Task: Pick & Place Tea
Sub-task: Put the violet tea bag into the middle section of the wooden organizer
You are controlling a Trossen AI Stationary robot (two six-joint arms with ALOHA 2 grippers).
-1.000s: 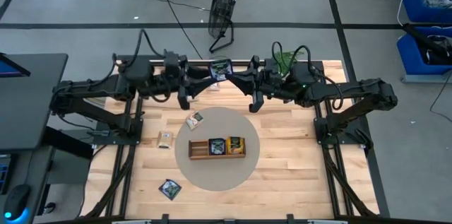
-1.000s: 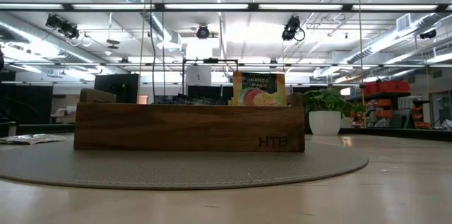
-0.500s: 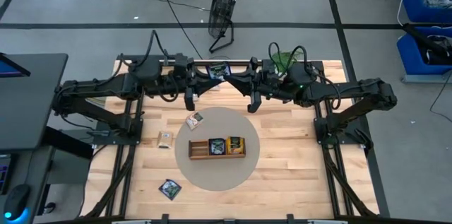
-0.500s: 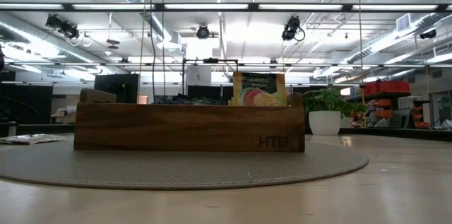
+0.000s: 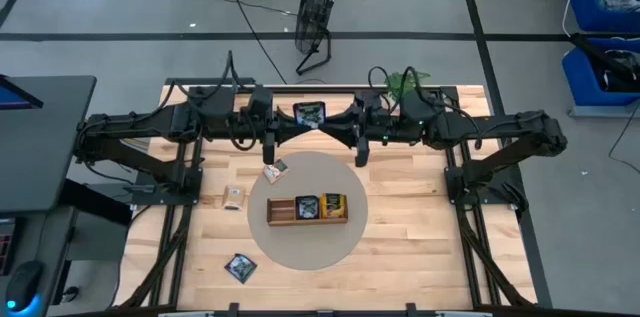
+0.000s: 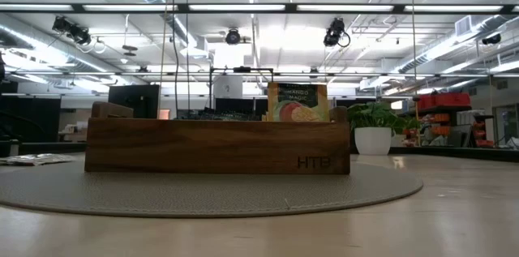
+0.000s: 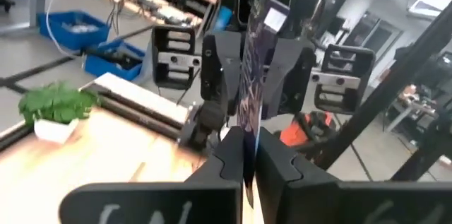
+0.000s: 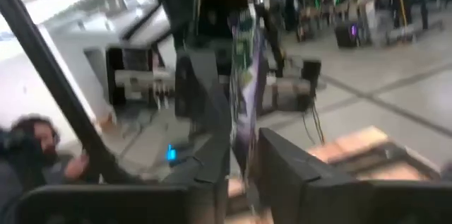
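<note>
Tea sachet (image 5: 310, 113) between both grippers above table's far edge: left gripper (image 5: 287, 127) pinches edge, right gripper (image 5: 338, 129) loosening; light, floppy, pinch corner

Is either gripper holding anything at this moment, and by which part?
A dark tea sachet hangs between both grippers above the table's far side. The left gripper pinches one edge; the right gripper is at the opposite edge, its grip unclear.

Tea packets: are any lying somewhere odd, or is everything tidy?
Four sachets lie loose outside the wooden tray: one at the round mat's edge, one beside it, one near the table's front, one on the far side under the grippers. Another dark sachet is held midair between the left gripper and right gripper.
</note>
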